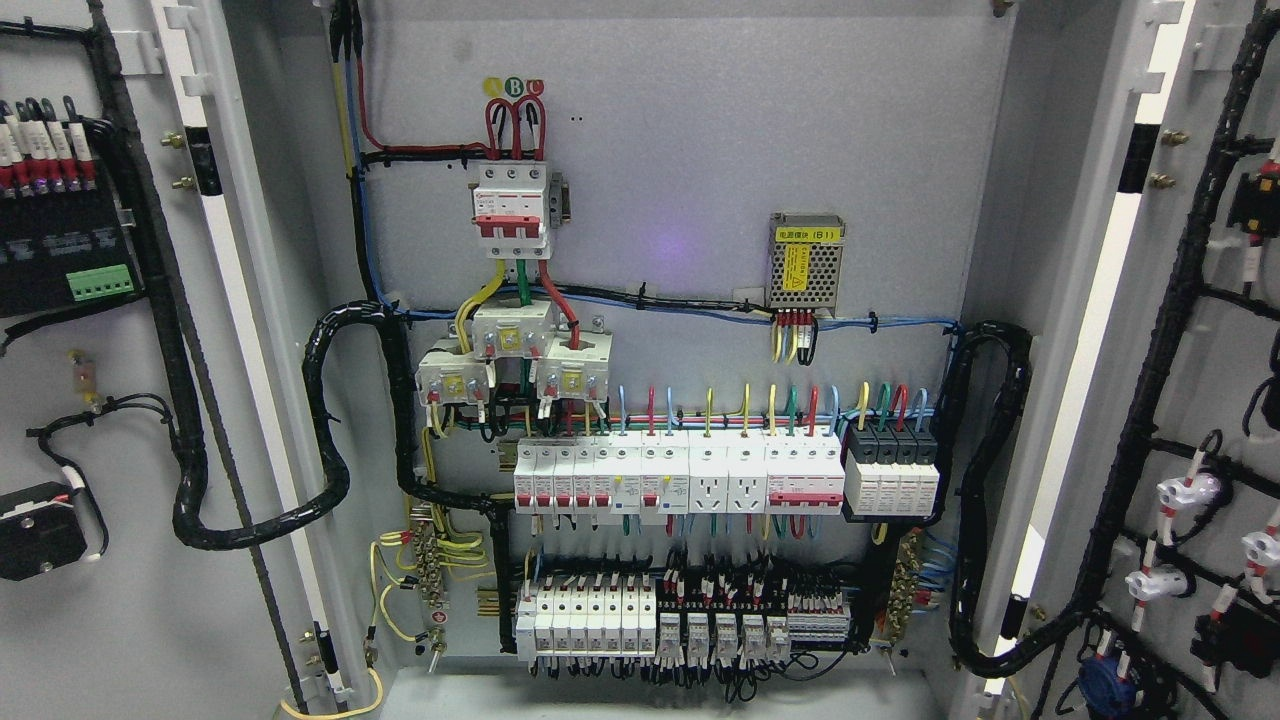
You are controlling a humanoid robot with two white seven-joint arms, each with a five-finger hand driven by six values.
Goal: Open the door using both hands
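An electrical cabinet fills the head view with both doors swung wide. The left door [110, 420] shows its inner face, carrying a black terminal block and cable looms. At the right edge the right door [1190, 400] likewise shows its inner side with black wiring and white connectors. Between them the grey back panel [700, 170] holds a red-and-white main breaker [512, 210], three current transformers [515, 365], two rows of breakers [680, 480] and a small mesh power supply [805, 262]. Neither of my hands nor any arm appears.
Thick black cable looms [335, 430] hang from the cabinet to each door near the hinges. Yellow earth wires [400, 580] loop at the lower left. The cabinet's floor edge [660, 695] runs along the bottom.
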